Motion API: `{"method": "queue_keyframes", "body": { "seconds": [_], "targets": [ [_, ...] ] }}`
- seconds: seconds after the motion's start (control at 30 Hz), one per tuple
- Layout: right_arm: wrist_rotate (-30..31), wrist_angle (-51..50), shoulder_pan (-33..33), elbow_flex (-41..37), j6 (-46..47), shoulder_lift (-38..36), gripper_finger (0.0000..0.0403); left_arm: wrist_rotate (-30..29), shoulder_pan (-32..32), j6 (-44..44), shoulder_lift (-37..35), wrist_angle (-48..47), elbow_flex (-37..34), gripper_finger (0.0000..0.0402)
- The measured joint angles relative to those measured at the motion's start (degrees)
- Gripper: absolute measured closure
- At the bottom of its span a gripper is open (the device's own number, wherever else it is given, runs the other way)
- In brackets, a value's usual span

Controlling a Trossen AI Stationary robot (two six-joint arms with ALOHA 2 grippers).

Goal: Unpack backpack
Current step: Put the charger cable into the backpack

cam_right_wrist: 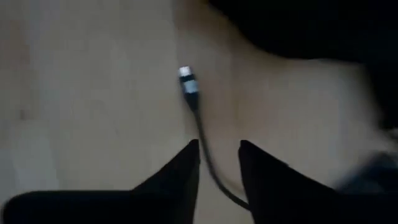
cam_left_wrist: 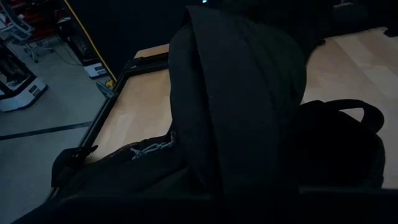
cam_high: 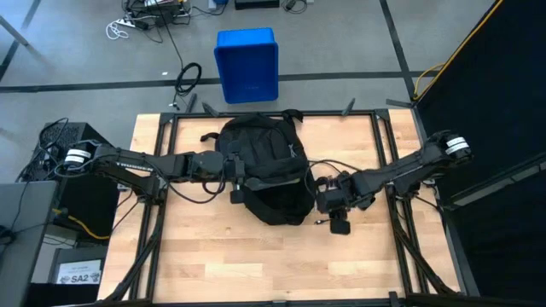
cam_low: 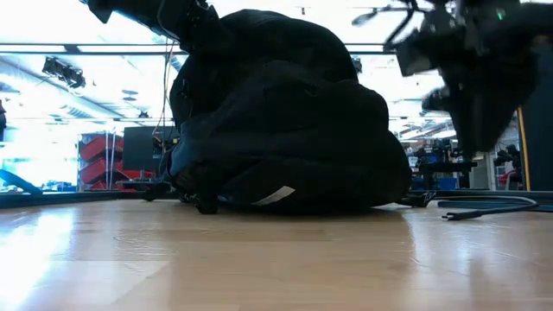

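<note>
The black backpack lies on the middle of the wooden table, a bulging mound in the low view. My left gripper is against its left side; in the left wrist view a raised ridge of backpack fabric fills the picture. My right gripper is open just right of the backpack and hangs above the table in the low view. A thin dark cable with a silver plug lies on the wood below it. The cable runs between the two fingertips without touching them.
A blue plastic bin stands on the floor past the table's far edge. Black frame rails run along both sides of the table. The near half of the table shows bare wood. The cable trails right of the backpack.
</note>
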Motion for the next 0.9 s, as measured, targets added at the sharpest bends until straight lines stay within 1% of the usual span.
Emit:
{"method": "queue_keyframes", "body": {
  "seconds": [0.1, 0.2, 0.27, 0.33, 0.43, 0.53, 0.67, 0.8, 0.9],
  "targets": [
    [-1.0, 7.6, 0.5, -4.8, 0.9, 0.0, 0.0255, 0.0, 0.0, 0.0, 0.0, -0.1, 0.0, 0.0402],
    [0.6, 12.4, 1.0, -8.5, 0.9, 0.0, 0.0221, 0.0, 0.0, 0.0, 0.0, -0.2, 0.0, 0.0402],
    [1.5, 15.2, 1.5, -11.0, 0.3, 0.0, 0.0206, 0.0, 0.0, 0.0, 0.0, -0.2, 0.0, 0.0402],
    [2.7, 18.3, 2.2, -12.8, -0.7, 0.0, 0.0200, 0.0, 0.0, 0.0, 0.0, -0.6, 0.0, 0.0402],
    [5.4, 24.1, 3.3, -14.5, -2.5, 0.0, 0.0204, 0.0, 0.0, 0.0, 0.0, -0.9, 0.0, 0.0402],
    [7.5, 28.4, 3.8, -15.0, -4.0, 1.0, 0.0220, 0.0, 0.0, 0.0, 0.0, -0.9, 0.0, 0.0402],
    [7.4, 30.8, 4.1, -15.0, -4.6, 5.3, 0.0239, 0.0, 0.0, -0.1, 0.0, -0.9, 0.0, 0.0402],
    [7.0, 33.5, 4.1, -14.4, -3.5, 9.9, 0.0247, 0.0, 0.0, -0.1, 0.0, -1.1, 0.0, 0.0402],
    [7.2, 34.2, 4.1, -14.3, -2.6, 10.5, 0.0268, 0.0, 0.0, -0.1, 0.0, -1.4, 0.0, 0.0402]
  ]
}}
